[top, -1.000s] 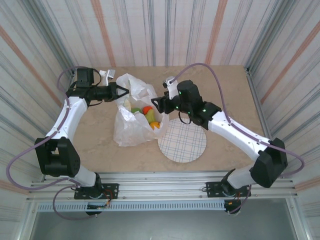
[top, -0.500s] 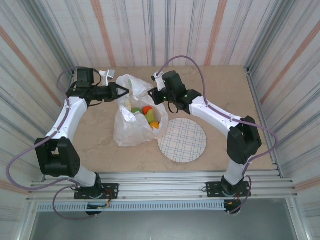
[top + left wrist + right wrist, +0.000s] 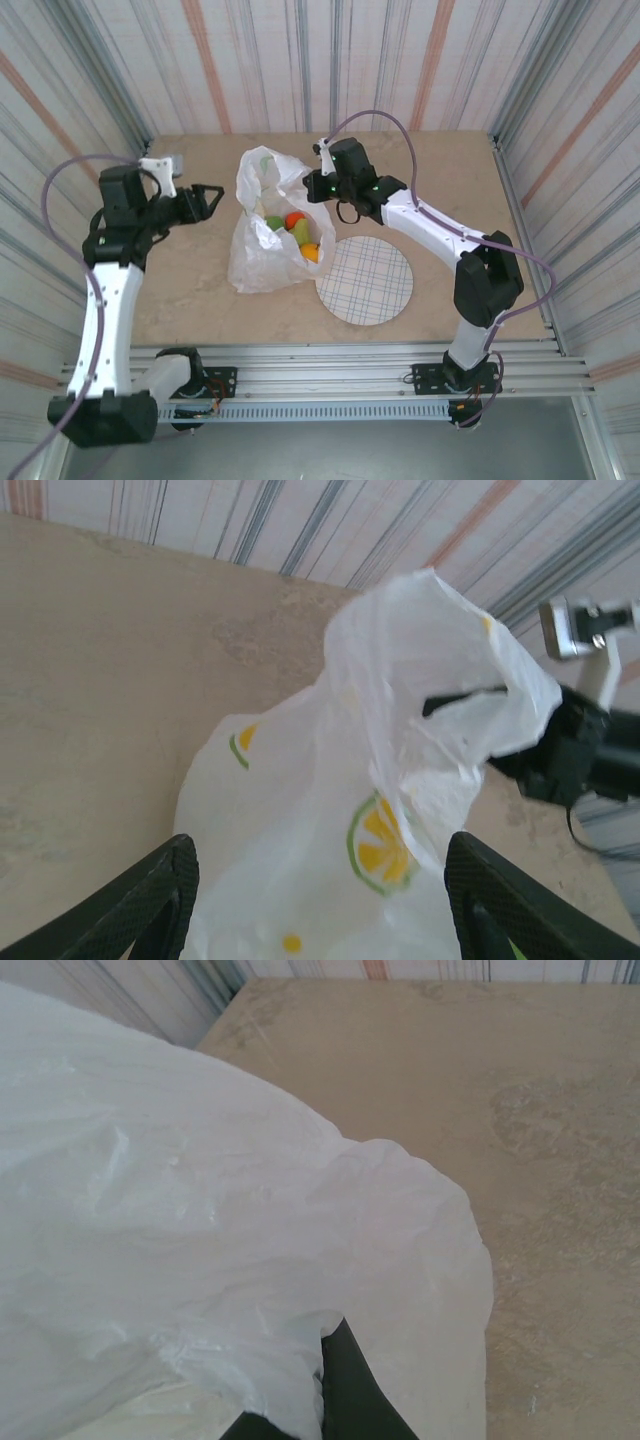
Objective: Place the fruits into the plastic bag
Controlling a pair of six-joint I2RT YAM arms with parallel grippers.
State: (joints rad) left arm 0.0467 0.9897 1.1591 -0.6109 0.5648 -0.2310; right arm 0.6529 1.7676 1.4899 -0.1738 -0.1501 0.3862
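The plastic bag (image 3: 262,238) stands crumpled at the table's middle, its mouth facing up and right. Inside it lie fruits: a green one (image 3: 274,222), a red one (image 3: 294,219), a yellow-green pear (image 3: 301,233) and an orange (image 3: 311,252). My right gripper (image 3: 312,188) is shut on the bag's upper right rim; the right wrist view has its dark finger (image 3: 352,1390) pinching the white film (image 3: 200,1240). My left gripper (image 3: 211,200) stands open, apart from the bag's left side. Its pads (image 3: 160,900) frame the bag (image 3: 330,810) without touching it.
A round white grid-lined plate (image 3: 365,280) lies bare on the table just right of the bag. Striped walls close in the marble table (image 3: 440,180) on three sides. Bare tabletop stretches to the back right and front left.
My left gripper let go of the bag's left rim, opened and drew back to the left. My right gripper swung in to the bag's upper right rim and shut on it.
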